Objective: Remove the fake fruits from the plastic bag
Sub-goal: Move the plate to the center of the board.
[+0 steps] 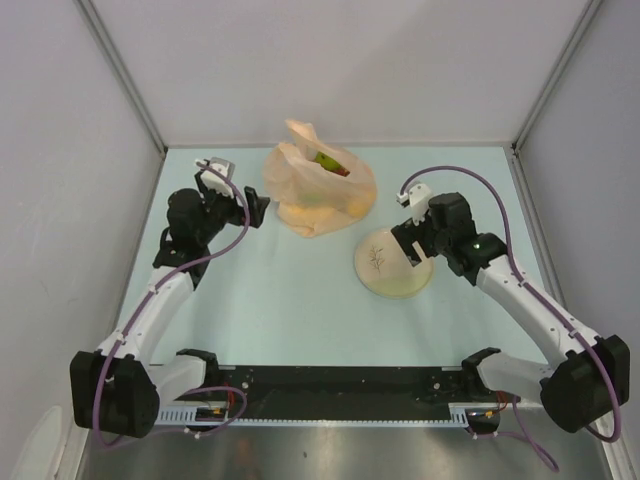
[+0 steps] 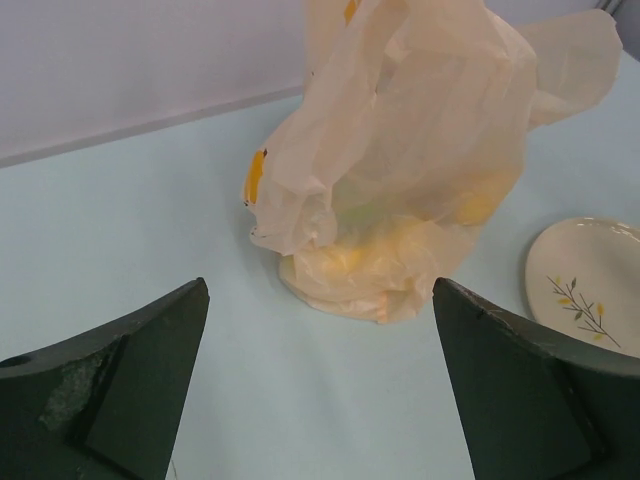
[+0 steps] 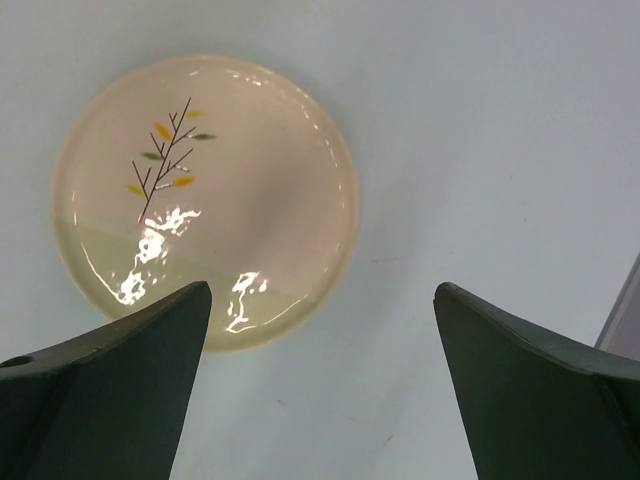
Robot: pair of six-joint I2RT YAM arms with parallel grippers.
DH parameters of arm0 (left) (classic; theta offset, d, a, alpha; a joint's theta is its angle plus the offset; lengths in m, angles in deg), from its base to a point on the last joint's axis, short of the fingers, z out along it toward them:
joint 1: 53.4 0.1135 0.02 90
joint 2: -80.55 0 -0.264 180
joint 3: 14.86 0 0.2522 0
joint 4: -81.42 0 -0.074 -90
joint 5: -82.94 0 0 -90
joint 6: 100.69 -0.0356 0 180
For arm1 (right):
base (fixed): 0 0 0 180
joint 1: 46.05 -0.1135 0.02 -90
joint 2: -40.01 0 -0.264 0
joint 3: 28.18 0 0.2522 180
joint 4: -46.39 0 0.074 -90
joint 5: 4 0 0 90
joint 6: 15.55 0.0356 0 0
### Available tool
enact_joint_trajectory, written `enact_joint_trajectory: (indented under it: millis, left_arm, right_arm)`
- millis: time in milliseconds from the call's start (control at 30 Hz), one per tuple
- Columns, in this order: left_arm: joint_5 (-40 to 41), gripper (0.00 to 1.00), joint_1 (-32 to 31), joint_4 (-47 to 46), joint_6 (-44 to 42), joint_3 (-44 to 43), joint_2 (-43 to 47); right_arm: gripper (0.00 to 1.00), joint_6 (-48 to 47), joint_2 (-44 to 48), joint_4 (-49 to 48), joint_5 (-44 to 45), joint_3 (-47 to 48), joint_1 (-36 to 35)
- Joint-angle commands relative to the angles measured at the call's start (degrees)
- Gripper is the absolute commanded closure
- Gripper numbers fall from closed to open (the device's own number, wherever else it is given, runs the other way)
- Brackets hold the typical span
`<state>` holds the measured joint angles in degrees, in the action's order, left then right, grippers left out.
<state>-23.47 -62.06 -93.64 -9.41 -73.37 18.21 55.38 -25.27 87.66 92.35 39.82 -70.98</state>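
The peach-orange plastic bag (image 1: 318, 192) stands crumpled at the back middle of the table, its mouth open upward. A green fruit with a dark red one (image 1: 330, 163) shows in the opening. Yellow fruit shapes show through the plastic in the left wrist view (image 2: 400, 250). My left gripper (image 1: 253, 208) is open and empty, just left of the bag and pointing at it (image 2: 400, 160). My right gripper (image 1: 413, 245) is open and empty, over the right edge of the plate.
A round cream plate with a twig drawing (image 1: 392, 264) lies right of the bag, bare; it also shows in the right wrist view (image 3: 210, 190) and the left wrist view (image 2: 590, 290). Grey walls enclose the table on three sides.
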Motion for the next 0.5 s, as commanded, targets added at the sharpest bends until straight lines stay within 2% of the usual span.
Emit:
enact_joint_trajectory:
  millis: [0,33,133,267,400,467]
  left_arm:
    - [-1.36,0.0,-0.83,-0.41,2.06,-0.77,0.21]
    - [-0.92,0.0,-0.83,-0.5,2.15,-1.82,-0.31]
    - [0.4,0.0,-0.91,0.29,2.94,-6.2,-2.06]
    - [-0.29,0.0,-0.83,3.19,6.01,-15.26,-6.72]
    - [-5.65,0.0,-1.35,2.14,16.44,-24.39,-12.09]
    - [-6.97,0.0,-2.76,3.1,17.62,-27.92,-15.85]
  right_arm:
    - [0.0,0.54,-1.6,2.3,-0.36,0.26,-0.3]
    - [0.0,-3.04,-2.65,1.07,-2.64,0.43,-0.64]
    - [0.0,-5.54,-7.57,-3.66,-1.62,1.13,-0.3]
    - [0.02,-2.04,-14.17,-6.15,-2.39,4.55,5.92]
    - [0.07,0.35,-19.43,-5.98,-5.12,5.26,11.91]
    - [0.08,0.35,-21.81,-7.29,-3.37,5.26,12.88]
